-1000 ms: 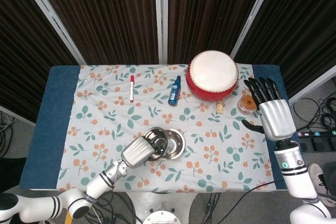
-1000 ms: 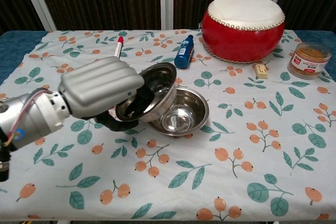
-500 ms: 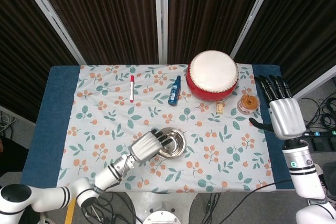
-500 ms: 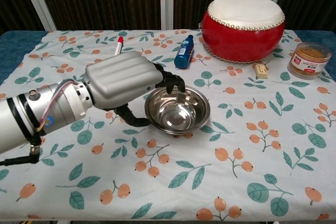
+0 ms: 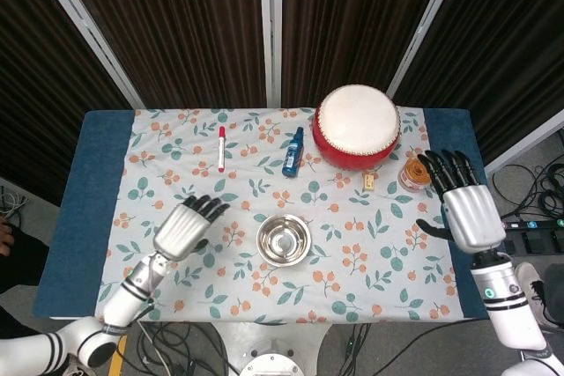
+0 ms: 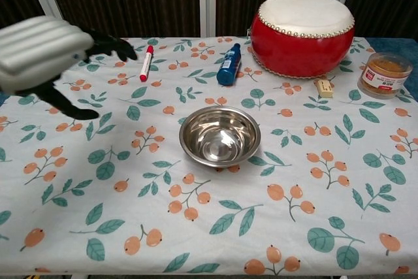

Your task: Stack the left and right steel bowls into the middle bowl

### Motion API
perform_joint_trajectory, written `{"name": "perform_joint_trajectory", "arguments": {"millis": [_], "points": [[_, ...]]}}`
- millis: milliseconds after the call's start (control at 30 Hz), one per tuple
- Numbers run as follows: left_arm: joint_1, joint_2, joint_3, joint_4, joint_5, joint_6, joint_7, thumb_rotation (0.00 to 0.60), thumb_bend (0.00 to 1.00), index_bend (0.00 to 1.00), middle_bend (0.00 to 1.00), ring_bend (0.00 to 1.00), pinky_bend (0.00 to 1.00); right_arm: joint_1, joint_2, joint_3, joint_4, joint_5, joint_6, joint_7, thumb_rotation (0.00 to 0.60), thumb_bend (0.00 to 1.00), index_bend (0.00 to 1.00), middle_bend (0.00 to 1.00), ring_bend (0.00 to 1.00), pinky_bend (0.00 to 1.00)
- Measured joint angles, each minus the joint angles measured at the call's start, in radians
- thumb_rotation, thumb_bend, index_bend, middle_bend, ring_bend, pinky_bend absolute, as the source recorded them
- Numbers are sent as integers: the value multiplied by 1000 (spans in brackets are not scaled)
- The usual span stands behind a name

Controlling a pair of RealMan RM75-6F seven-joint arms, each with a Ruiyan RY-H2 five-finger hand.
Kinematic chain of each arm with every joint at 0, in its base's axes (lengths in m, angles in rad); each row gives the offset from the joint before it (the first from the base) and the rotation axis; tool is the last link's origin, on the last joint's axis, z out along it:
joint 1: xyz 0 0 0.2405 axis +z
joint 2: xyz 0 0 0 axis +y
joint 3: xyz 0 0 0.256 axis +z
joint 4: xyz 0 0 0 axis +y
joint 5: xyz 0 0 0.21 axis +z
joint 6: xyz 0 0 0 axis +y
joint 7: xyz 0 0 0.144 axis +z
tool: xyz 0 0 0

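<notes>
The steel bowls (image 6: 220,136) now sit nested as one shiny stack in the middle of the table, well off to the right of the left hand's fingertips. A second ago the left hand (image 5: 182,228) was tipping a bowl in; now it has let go and pulled back, fingers spread wide and empty. The right hand (image 5: 464,210) hovers far out at the table's edge, fingers wide, holding nothing. So the stacking looks finished. Underneath lies a flowery cloth (image 6: 313,181), with dark curtains (image 5: 203,15) behind.
</notes>
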Motion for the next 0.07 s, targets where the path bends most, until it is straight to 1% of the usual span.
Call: {"name": "perform_joint_trajectory", "arguments": {"millis": [67], "points": [[55, 21, 3, 1, -30, 65, -59, 600, 115, 270, 293, 245, 345, -19, -31, -37, 39, -27, 4, -16, 600, 21, 0, 68, 0, 0]]}}
